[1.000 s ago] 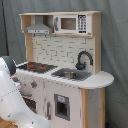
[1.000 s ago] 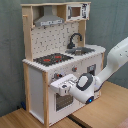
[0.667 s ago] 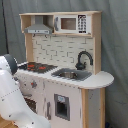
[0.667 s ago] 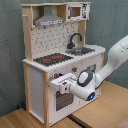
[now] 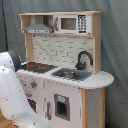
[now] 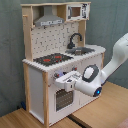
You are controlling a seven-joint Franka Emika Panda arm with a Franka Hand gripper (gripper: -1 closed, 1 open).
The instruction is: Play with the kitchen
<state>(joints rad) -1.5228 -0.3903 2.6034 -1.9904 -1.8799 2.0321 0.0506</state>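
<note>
The kitchen (image 5: 65,95) (image 6: 37,85) is a tall toy of pale wood and white panels. Its black hob with red rings (image 5: 37,66) (image 6: 52,59), black faucet (image 5: 83,59) (image 6: 75,39), sink (image 5: 70,75) (image 6: 84,50) and grey hood (image 5: 39,30) (image 6: 49,21) show in both exterior views. In the second exterior view my gripper (image 6: 64,79) is up against the front panel just under the hob, above the oven window (image 6: 62,100). In the first exterior view the white arm (image 5: 12,97) hides the gripper.
A toy microwave (image 5: 70,24) (image 6: 76,11) sits on the top shelf. The kitchen stands on a wooden surface (image 6: 110,107) with a grey curtain (image 5: 115,50) behind it. My arm reaches in from the second exterior view's right.
The gripper has risen a little along the kitchen's front panel, toward the strip below the hob. The kitchen itself has not moved.
</note>
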